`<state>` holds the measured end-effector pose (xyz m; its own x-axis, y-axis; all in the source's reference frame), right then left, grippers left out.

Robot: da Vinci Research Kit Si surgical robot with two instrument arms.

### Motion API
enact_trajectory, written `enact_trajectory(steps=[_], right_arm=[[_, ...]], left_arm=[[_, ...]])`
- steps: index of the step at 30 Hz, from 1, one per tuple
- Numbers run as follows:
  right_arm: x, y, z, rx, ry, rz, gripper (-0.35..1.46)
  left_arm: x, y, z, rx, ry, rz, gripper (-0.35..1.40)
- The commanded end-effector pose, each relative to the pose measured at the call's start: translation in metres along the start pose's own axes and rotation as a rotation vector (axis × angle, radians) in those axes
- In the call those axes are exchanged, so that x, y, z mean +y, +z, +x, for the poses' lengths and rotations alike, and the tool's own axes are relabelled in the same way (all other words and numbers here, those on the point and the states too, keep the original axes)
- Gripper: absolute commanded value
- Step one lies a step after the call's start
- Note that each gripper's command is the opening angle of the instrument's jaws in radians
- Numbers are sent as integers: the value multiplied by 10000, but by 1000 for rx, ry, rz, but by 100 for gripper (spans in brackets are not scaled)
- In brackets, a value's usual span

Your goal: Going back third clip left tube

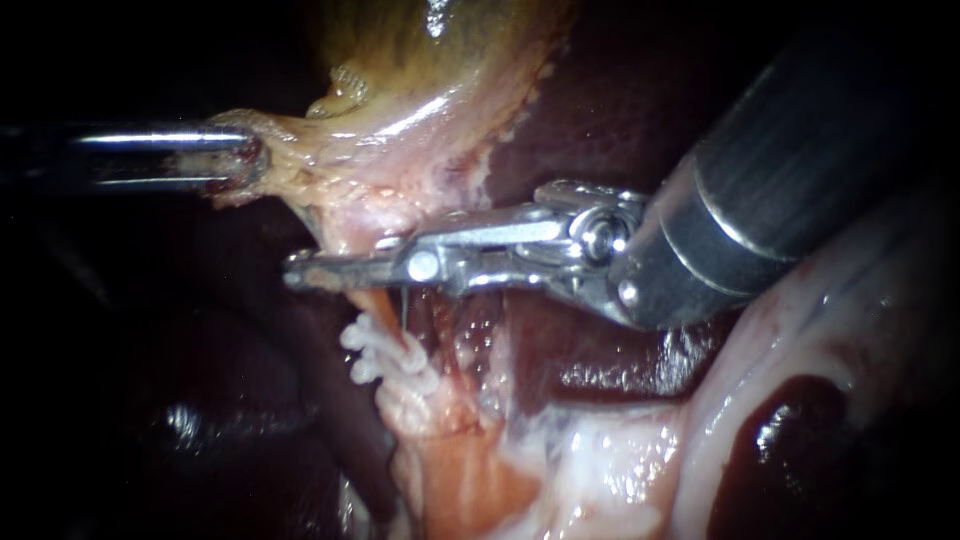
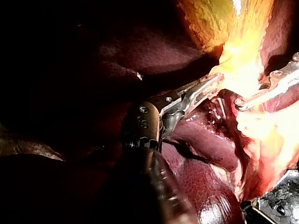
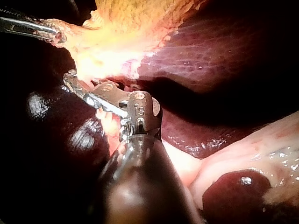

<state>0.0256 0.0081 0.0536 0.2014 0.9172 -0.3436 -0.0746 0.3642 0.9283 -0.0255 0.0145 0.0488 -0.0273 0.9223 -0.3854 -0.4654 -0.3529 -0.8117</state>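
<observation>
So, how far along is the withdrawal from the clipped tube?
Done: white clips sit on the tube. In hand: the left instrument grips the gallbladder, and the right instrument lies across the tube just beside the clips. Left: it seemingly must back clear of the tube.

The right instrument (image 1: 330, 268) is polished metal; the liver (image 1: 600, 375) looks wet and glossy.

White ribbed clips (image 1: 385, 355), clustered side by side, clamped across pale pink tube (image 1: 455, 470)
</observation>
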Motion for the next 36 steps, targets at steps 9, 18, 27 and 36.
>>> enact_trajectory(steps=[9, 18, 27, 36], right_arm=[[5, 11, 1, -14, -31, 19, 39], [26, 25, -13, -12, -107, 5, 49], [56, 16, -26, 8, -386, -69, 50], [56, -37, -44, -10, -570, -61, 50]], left_arm=[[1, 0, 0, 0, 0, 1, -35], [1, -1, 0, 0, 0, 1, -35], [2, -1, 0, 0, 0, 1, -35], [2, -1, -1, 0, 0, 1, -35]])
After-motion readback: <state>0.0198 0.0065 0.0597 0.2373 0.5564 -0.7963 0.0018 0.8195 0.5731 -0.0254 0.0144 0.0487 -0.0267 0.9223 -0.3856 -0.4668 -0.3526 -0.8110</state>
